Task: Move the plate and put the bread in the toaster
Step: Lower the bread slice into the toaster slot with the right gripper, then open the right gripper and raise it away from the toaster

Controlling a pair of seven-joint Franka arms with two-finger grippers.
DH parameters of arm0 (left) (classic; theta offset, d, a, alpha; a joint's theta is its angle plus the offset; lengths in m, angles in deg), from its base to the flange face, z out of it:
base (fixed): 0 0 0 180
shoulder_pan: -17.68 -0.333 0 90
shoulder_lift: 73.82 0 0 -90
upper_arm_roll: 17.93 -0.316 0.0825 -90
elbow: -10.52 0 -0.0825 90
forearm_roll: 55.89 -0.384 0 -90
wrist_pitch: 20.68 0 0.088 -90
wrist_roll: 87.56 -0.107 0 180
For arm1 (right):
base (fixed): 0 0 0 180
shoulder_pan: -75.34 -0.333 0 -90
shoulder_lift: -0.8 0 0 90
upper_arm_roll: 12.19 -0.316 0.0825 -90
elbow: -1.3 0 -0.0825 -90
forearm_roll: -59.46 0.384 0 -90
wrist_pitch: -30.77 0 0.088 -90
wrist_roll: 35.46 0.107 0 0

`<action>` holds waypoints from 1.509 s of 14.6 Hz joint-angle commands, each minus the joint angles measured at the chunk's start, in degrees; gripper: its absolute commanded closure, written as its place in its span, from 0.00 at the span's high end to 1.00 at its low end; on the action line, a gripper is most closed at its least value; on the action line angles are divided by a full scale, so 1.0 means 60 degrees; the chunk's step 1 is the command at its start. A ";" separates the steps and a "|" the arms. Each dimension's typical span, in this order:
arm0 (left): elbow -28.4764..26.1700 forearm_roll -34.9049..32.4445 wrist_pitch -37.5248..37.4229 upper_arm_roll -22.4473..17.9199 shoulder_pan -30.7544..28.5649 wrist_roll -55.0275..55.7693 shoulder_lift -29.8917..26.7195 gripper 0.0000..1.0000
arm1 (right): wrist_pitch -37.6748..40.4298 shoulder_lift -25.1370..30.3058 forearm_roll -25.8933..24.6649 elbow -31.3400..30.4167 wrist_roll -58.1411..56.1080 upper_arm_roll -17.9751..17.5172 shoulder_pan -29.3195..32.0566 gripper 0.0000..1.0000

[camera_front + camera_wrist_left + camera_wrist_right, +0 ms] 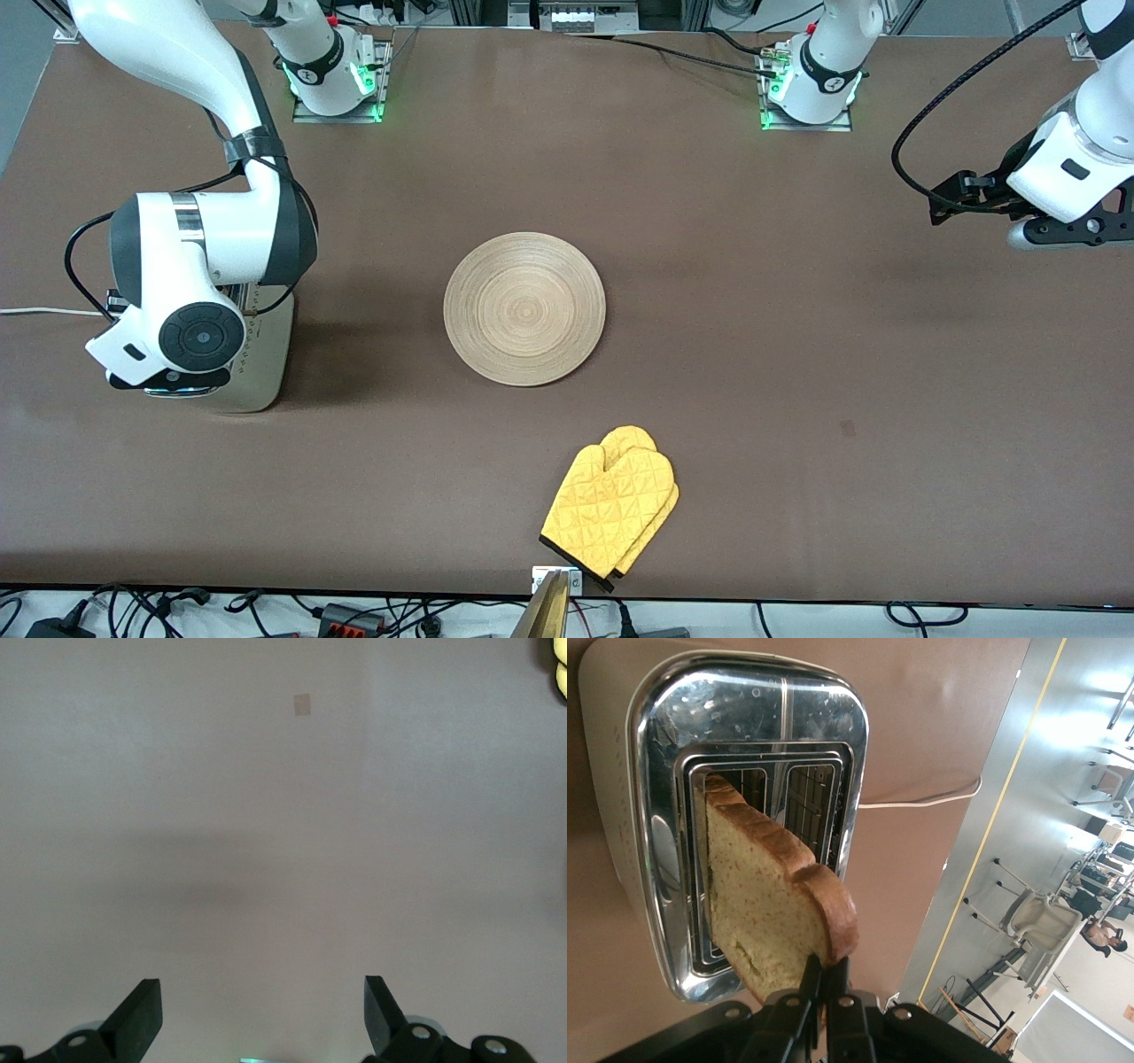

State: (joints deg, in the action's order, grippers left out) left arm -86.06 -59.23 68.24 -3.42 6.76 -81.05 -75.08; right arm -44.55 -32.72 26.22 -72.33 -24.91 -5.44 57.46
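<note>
Chrome-topped toaster sits at the right arm's end of the worktop. My right end effector is over it, pinched on the bread, lower edge entering a slot. I judge it's the insertion step; next I lower straight, then release. Plate sits mid-worktop. Left end effector waits, spread wide and empty.

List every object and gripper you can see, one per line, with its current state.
plate: empty, flat on table.
bread: held upright, partly in a toaster slot.
toaster: upright, second slot empty.
right gripper: over toaster, fingers shut on bread.
left gripper: waiting over bare table, fingers open.
oven mitt: lying flat, untouched.
</note>
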 commanded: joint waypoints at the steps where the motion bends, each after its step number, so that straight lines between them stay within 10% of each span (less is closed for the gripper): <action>1: -0.0192 0.0220 -0.0026 -0.0044 -0.0026 -0.0207 -0.0245 1.00 | 0.0118 0.0035 0.0076 -0.0063 0.0132 -0.0040 0.0006 0.00; 6: -0.0192 0.0220 -0.0011 -0.0044 -0.0040 -0.0207 -0.0230 1.00 | 0.0073 -0.0067 0.0076 -0.0063 0.0146 -0.0040 -0.0008 0.02; 7: -0.0192 0.0220 -0.0026 -0.0044 -0.0040 -0.0207 -0.0216 1.00 | 0.0088 -0.0068 0.0076 -0.0078 0.0161 -0.0040 0.0006 0.15; 9: -0.0192 0.0220 -0.0011 -0.0059 -0.0040 -0.0207 -0.0216 1.00 | 0.0030 -0.0097 0.0047 -0.0063 0.0393 -0.0040 0.0006 0.92; 10: -0.0192 0.0220 -0.0026 -0.0059 -0.0040 -0.0207 -0.0215 1.00 | -0.0087 -0.0082 0.0076 -0.0049 0.0439 -0.0055 0.0035 1.00; 22: -0.0192 0.0425 -0.0011 -0.0146 -0.0113 -0.0104 -0.0201 1.00 | -0.0556 0.0518 0.1611 0.0742 0.0337 -0.0011 0.0079 1.00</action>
State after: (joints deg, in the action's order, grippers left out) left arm -86.09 -57.94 68.24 -3.79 6.38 -81.04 -75.08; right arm -47.48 -30.07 33.06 -67.99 -22.82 -5.45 57.48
